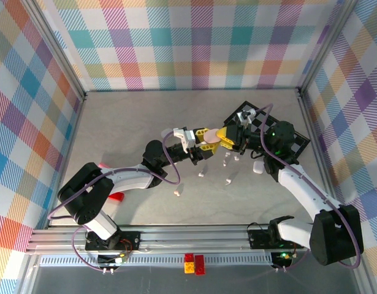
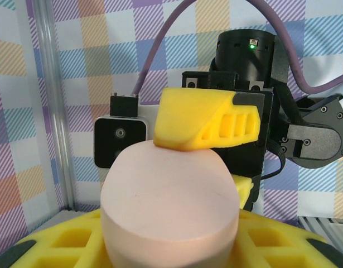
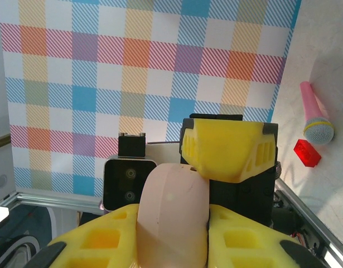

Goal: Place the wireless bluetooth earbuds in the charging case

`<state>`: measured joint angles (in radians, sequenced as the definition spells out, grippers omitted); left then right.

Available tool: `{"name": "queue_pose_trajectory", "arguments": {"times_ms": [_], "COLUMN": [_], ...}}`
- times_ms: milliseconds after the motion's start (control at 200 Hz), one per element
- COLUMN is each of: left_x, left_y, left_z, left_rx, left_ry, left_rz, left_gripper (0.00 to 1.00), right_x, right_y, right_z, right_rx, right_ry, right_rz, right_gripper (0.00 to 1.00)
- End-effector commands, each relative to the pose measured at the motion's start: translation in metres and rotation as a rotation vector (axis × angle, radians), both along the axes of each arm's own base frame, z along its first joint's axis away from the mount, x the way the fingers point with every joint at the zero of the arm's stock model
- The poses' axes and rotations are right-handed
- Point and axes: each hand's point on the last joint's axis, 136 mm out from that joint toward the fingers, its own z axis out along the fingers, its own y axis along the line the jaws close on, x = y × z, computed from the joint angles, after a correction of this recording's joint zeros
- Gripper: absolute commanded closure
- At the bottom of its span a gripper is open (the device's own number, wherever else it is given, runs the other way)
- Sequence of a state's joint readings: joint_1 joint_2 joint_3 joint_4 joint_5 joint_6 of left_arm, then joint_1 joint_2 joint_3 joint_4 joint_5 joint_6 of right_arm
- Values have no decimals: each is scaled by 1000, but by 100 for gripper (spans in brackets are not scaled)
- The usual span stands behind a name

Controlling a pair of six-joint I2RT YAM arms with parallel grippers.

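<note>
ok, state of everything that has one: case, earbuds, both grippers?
case: between both grippers, lid looks shut
left gripper: still closing on case
right gripper: shut on case
earbuds: scattered loose on the table, outside the case
microphone: lying flat on the table

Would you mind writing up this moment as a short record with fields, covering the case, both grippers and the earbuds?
left gripper: still closing on pink case
right gripper: shut on pink case, opposite side
pink case: off the table, between both grippers
earbuds: scattered loose on the table, none gripped
checkered mat: on the table's far right part
</note>
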<state>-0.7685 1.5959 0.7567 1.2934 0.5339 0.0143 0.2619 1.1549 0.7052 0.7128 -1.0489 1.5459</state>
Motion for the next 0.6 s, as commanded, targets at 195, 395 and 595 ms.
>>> {"name": "queue_pose_trajectory", "arguments": {"times_ms": [195, 395, 595], "left_x": [-10, -10, -11], "left_y": [0, 0, 3], "left_z": [24, 22, 16], "left_rx": [-53, -49, -32], "left_ry": [-66, -64, -71], "left_rz": [-50, -47, -39], "left_gripper": [63, 63, 63], "right_x": [6, 8, 6], "right_y": [-2, -2, -6], "right_z": [-4, -10, -16], "right_rx": [-9, -23, -90], "right_ry": [-22, -13, -27], "right_rz": [-32, -43, -83], "right_gripper": [93, 83, 40]}}
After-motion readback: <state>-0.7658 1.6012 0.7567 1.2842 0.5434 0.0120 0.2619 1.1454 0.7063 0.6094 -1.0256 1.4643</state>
